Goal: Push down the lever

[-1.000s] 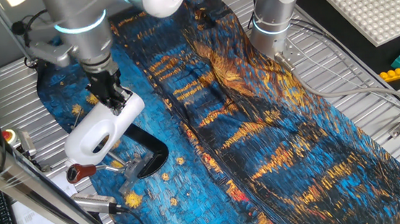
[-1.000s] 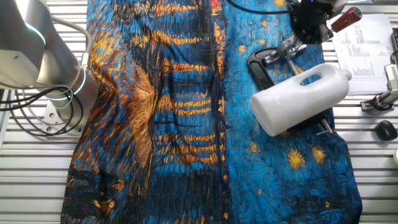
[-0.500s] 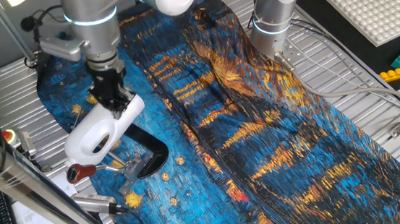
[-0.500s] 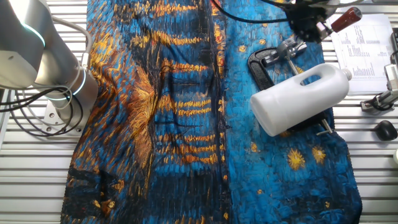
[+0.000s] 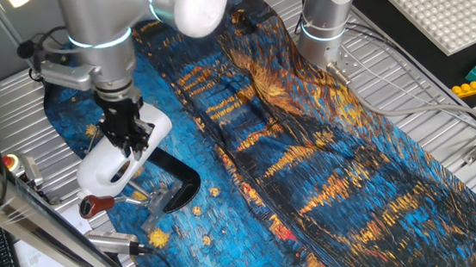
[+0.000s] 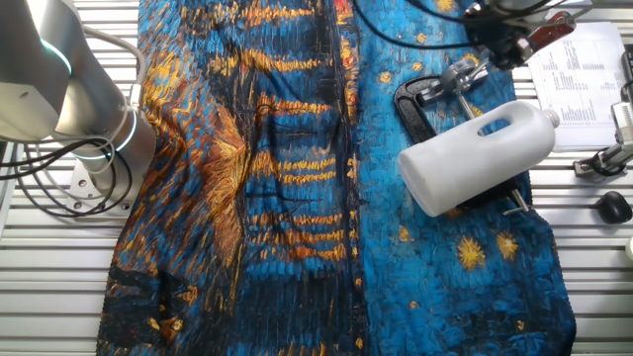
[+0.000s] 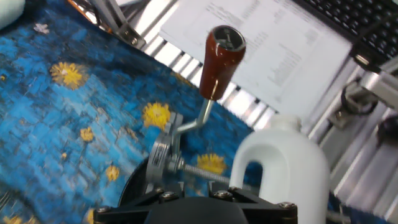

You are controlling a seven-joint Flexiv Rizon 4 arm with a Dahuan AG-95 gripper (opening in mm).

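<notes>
We judge the lever (image 7: 214, 87) stiff and its glossy knob (image 7: 222, 53) slippery; press there. Pincer (image 5: 126, 143) state: slightly open.

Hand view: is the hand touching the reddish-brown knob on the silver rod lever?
No: the reddish-brown knob of the silver rod lever stands free, with nothing touching it.

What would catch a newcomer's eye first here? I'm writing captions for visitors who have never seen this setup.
First the starry blue-and-gold cloth that covers the middle of the table. Then the white plastic bottle lying near one edge of it, with the robot's hand just above it. In the hand view, the lever with its glossy reddish-brown knob stands out against a printed sheet.
</notes>
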